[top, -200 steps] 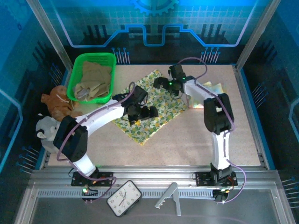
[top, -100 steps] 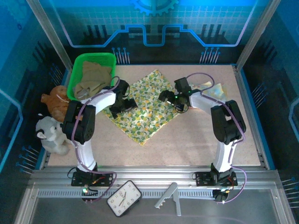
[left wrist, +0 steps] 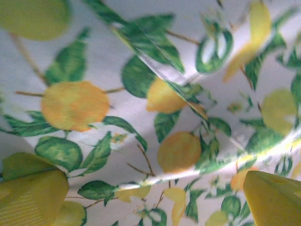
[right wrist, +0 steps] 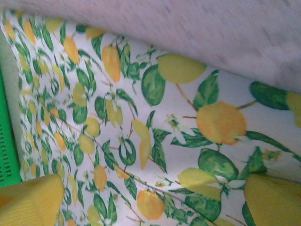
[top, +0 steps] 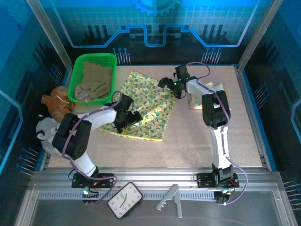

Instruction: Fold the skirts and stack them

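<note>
One green basket (top: 94, 56) at the far left holds a crumpled olive skirt (top: 95, 81). Right of it, the lemon-print skirt (top: 149, 104) lies flat on the table (top: 202, 136). The left claw (top: 123, 118) sits on its left part, fingers (left wrist: 33, 197) spread apart. The right claw (top: 168, 85), likewise spread, is over its far right corner.

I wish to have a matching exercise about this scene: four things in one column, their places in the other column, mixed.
Things
1 lemon-print skirt
2 olive-khaki skirt
3 pastel patchwork skirt
4 clock

Places
A in the green basket
B on the metal ledge before the table
C spread in the table's middle
D at the table's far right

Pairs: 1-C; 2-A; 3-D; 4-B
</note>
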Controlling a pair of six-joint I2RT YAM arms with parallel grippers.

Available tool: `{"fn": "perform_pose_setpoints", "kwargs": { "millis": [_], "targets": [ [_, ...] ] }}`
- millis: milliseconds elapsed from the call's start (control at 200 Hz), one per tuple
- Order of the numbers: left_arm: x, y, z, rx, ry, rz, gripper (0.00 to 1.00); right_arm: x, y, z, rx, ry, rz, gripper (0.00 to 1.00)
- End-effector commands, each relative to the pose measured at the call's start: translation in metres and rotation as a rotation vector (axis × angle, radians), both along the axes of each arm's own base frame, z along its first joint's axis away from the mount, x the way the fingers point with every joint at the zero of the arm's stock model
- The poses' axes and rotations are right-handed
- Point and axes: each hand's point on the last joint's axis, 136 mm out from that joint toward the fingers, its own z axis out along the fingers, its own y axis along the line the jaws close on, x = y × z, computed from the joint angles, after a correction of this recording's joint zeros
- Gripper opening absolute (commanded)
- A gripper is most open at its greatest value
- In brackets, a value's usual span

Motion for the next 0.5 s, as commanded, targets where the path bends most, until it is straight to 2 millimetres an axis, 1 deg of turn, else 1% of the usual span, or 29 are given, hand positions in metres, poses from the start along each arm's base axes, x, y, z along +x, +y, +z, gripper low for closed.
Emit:
{"fn": "perform_pose_setpoints", "kwargs": {
  "millis": [0, 30, 85, 170, 185, 190, 200, 210, 225, 240, 250, 290, 295, 310, 330, 335, 365, 380, 410, 495],
  "targets": [
    [-0.022, -0.022, -0.015, -0.023, 0.119, 0.000, 0.99, 0.015, -0.008, -0.026, -0.053, 0.030, 0.016, 1.00],
    [-0.019, -0.021, -0.014, 0.014, 0.116, 0.005, 0.99, 0.021, -0.008, -0.020, -0.050, 0.016, 0.007, 1.00],
    [-0.009, -0.013, -0.003, 0.071, 0.090, 0.030, 0.99, 0.027, -0.009, -0.004, -0.037, -0.012, -0.005, 1.00],
    [0.000, -0.003, 0.022, 0.107, 0.006, 0.052, 0.99, 0.022, -0.011, 0.032, -0.033, -0.083, 0.001, 1.00],
    [0.001, -0.001, 0.027, 0.113, -0.009, 0.055, 0.99, 0.020, -0.011, 0.033, -0.033, -0.088, 0.004, 1.00],
    [0.001, 0.000, 0.028, 0.118, -0.012, 0.058, 0.99, 0.019, -0.012, 0.032, -0.034, -0.086, 0.005, 1.00],
    [0.000, 0.002, 0.030, 0.121, -0.015, 0.061, 0.99, 0.017, -0.011, 0.044, -0.029, -0.107, 0.008, 1.00],
    [0.000, 0.005, 0.033, 0.132, -0.021, 0.067, 0.99, 0.015, -0.012, 0.051, -0.027, -0.122, 0.012, 1.00],
    [-0.001, 0.009, 0.036, 0.141, -0.026, 0.075, 0.99, 0.011, -0.012, 0.056, -0.028, -0.135, 0.017, 1.00],
    [-0.002, 0.014, 0.038, 0.155, -0.029, 0.086, 0.99, 0.007, -0.013, 0.057, -0.029, -0.140, 0.024, 1.00],
    [-0.003, 0.017, 0.040, 0.164, -0.029, 0.094, 0.99, 0.005, -0.014, 0.064, -0.029, -0.156, 0.026, 1.00],
    [-0.008, 0.031, 0.044, 0.188, -0.030, 0.130, 0.99, -0.007, -0.017, 0.078, -0.043, -0.200, 0.045, 1.00],
    [-0.009, 0.033, 0.044, 0.190, -0.029, 0.136, 0.99, -0.009, -0.017, 0.076, -0.047, -0.198, 0.048, 1.00],
    [-0.011, 0.038, 0.045, 0.195, -0.028, 0.152, 0.99, -0.014, -0.018, 0.083, -0.055, -0.221, 0.057, 1.00],
    [-0.014, 0.045, 0.047, 0.198, -0.030, 0.174, 0.99, -0.020, -0.021, 0.086, -0.069, -0.239, 0.067, 1.00],
    [-0.014, 0.047, 0.047, 0.199, -0.030, 0.181, 0.99, -0.022, -0.021, 0.083, -0.074, -0.236, 0.070, 1.00],
    [-0.018, 0.058, 0.047, 0.198, -0.032, 0.219, 0.99, -0.034, -0.025, 0.093, -0.103, -0.281, 0.095, 1.00],
    [-0.020, 0.063, 0.047, 0.197, -0.034, 0.237, 0.99, -0.037, -0.026, 0.090, -0.113, -0.282, 0.102, 1.00],
    [-0.024, 0.073, 0.047, 0.192, -0.040, 0.275, 0.99, -0.047, -0.029, 0.097, -0.142, -0.318, 0.128, 1.00],
    [-0.034, 0.097, 0.046, 0.179, -0.054, 0.371, 0.99, -0.076, -0.038, 0.098, -0.220, -0.375, 0.192, 1.00]
  ]
}}
